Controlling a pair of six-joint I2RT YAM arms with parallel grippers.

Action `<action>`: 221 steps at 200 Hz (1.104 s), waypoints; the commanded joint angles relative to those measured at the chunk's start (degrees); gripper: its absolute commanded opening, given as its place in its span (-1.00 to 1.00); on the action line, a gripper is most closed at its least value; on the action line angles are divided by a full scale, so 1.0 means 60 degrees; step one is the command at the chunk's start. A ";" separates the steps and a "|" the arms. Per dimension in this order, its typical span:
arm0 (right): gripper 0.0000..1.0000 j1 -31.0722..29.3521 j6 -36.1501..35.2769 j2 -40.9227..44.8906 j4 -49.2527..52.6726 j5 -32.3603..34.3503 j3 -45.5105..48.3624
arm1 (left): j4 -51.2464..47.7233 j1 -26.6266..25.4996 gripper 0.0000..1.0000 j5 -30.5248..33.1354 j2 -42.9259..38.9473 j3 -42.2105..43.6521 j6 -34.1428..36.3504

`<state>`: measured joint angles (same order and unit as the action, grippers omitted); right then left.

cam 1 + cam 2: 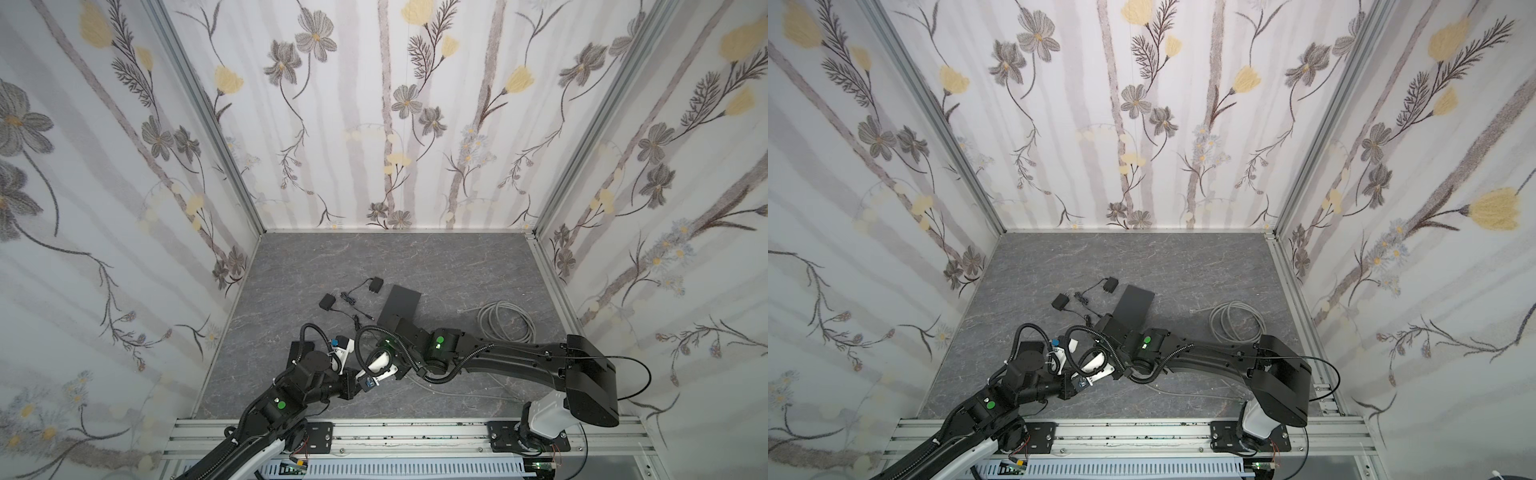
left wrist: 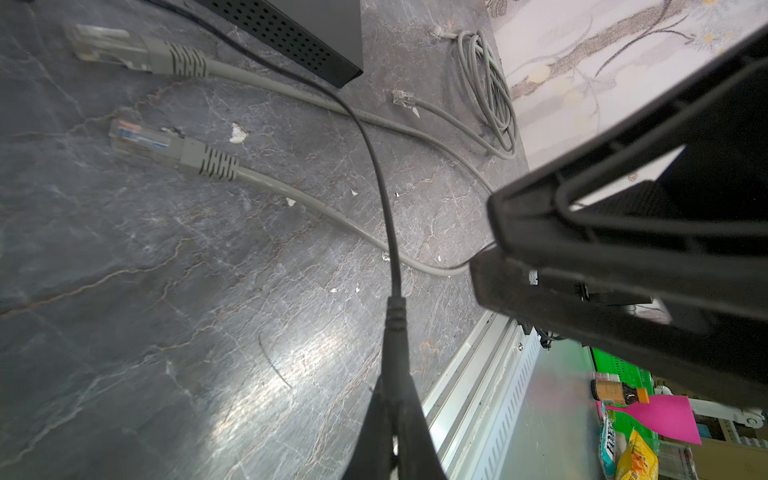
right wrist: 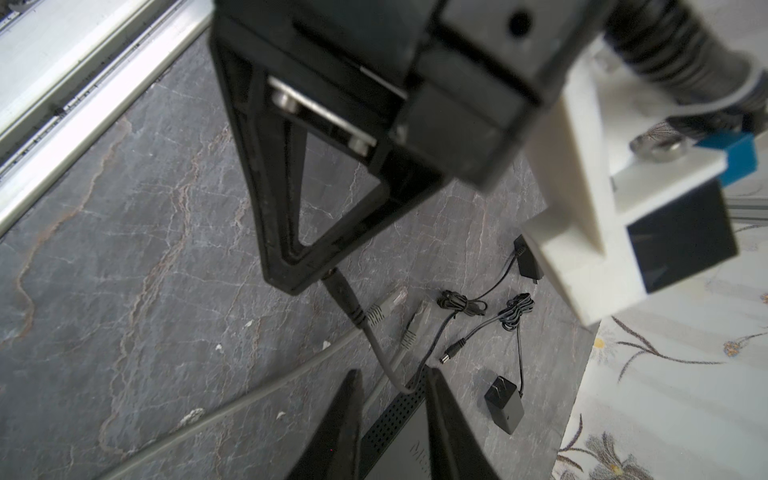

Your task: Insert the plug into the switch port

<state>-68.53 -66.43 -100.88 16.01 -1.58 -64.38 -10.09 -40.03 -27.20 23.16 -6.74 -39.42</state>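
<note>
Pinching the plug by its ribbed black collar, the left gripper has its fingers pressed together on it. The plug hangs clear above the table, apart from the switch. From the collar the thin black cable curves away over the table and past the switch's vented side. The right gripper stands with its 2 fingers a narrow gap apart. The cable passes into that gap and meets the inner face of 1 finger; whether it is squeezed cannot be told. Beneath the gap shows the switch's vented edge. In both top views the switch is a flat black box near the table's middle, with its 6 o'clock end covered by the right wrist. The 2 wrists meet at 7 o'clock of it, and the plug is hidden under them. 1 adapter lies at 10 o'clock of the switch, just beside it. A 2nd adapter lies at 9 o'clock, a little farther off, and each trails a bundled black lead. A gray coil lies at 3 o'clock of the switch, well apart from it. In the left wrist view a network plug and a 2nd network plug lie flat on the table near each other. Their gray leads run beneath the black cable.
</note>
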 commanded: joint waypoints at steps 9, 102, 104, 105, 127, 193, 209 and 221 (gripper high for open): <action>-0.47 -0.0098 0.0013 -0.0310 0.0271 -0.0252 -0.0294 | 0.0041 0.0009 -1.00 -0.0056 -0.0062 0.0025 -0.0048; -0.49 -0.0165 -0.0205 -0.0676 0.0337 0.0221 -0.0403 | 0.0081 0.0005 -1.00 -0.0110 -0.0064 0.0036 -0.0037; -0.49 -0.0165 -0.0217 -0.0688 0.0328 0.0239 -0.0403 | 0.0076 -0.0005 -1.00 -0.0110 -0.0061 0.0032 -0.0037; -0.49 -0.0165 -0.0227 -0.0697 0.0324 0.0251 -0.0403 | 0.0080 0.0008 -1.00 -0.0117 -0.0064 0.0036 -0.0037; -0.51 -0.0165 -0.0433 -0.0751 0.0198 0.0421 -0.0390 | 0.0092 -0.0005 -1.00 -0.0151 -0.0063 0.0022 -0.0049; -0.61 -0.0151 -0.0655 -0.0880 0.0077 0.0484 -0.0428 | 0.0105 0.0006 -1.00 -0.0169 -0.0047 0.0025 -0.0037; -0.62 -0.0165 -0.0689 -0.0904 0.0078 0.0514 -0.0418 | 0.0114 -0.0004 -1.00 -0.0183 -0.0051 0.0025 -0.0037; -0.62 -0.0179 -0.0727 -0.0911 0.0053 0.0524 -0.0407 | 0.0132 0.0006 -1.00 -0.0219 -0.0051 0.0019 -0.0037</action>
<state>-69.41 -69.58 -105.93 17.76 0.60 -66.43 -11.03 -40.03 -27.20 22.92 -6.61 -39.42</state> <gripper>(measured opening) 0.189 0.052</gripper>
